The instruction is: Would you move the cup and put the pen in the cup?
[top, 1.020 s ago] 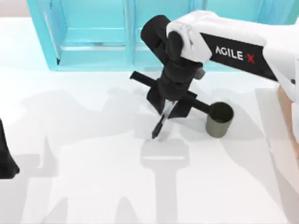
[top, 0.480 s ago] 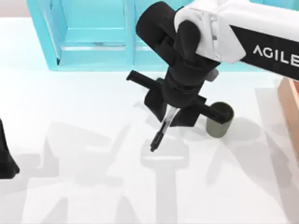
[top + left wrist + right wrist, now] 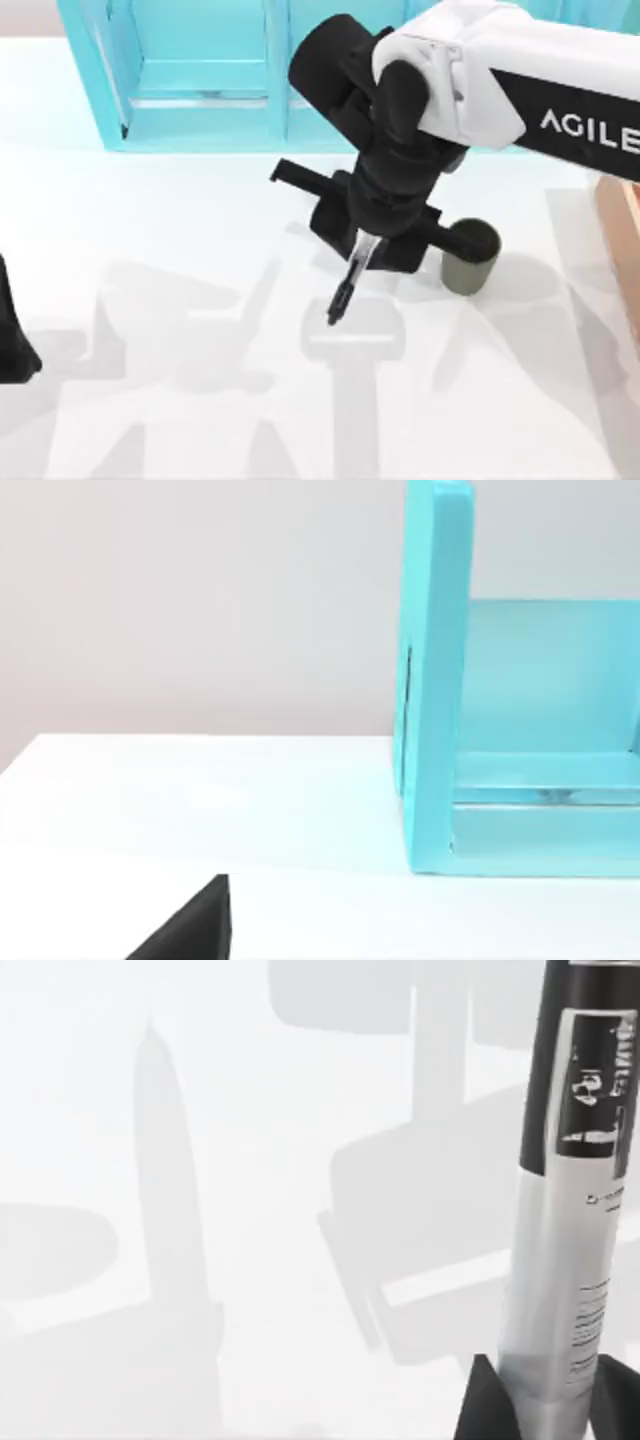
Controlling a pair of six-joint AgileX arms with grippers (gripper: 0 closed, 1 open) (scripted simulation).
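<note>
From above, the right hand (image 3: 365,240) grasps the pen (image 3: 347,285) over the worktop (image 3: 200,400), just left of the cup (image 3: 468,258); the left arm sits parked at the left edge. The right wrist view shows fingers (image 3: 490,1405) pinching the pen (image 3: 570,1230).

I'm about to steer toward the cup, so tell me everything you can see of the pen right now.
The pen is a slim marker with a grey-white barrel carrying small print and a black label block, and a black end pointing down and away from the gripper. The right gripper is shut on its barrel; in the right wrist view the dark fingers clamp it on both sides. It hangs tilted above the white table, left of the cup and apart from it. Nothing else touches it.
</note>
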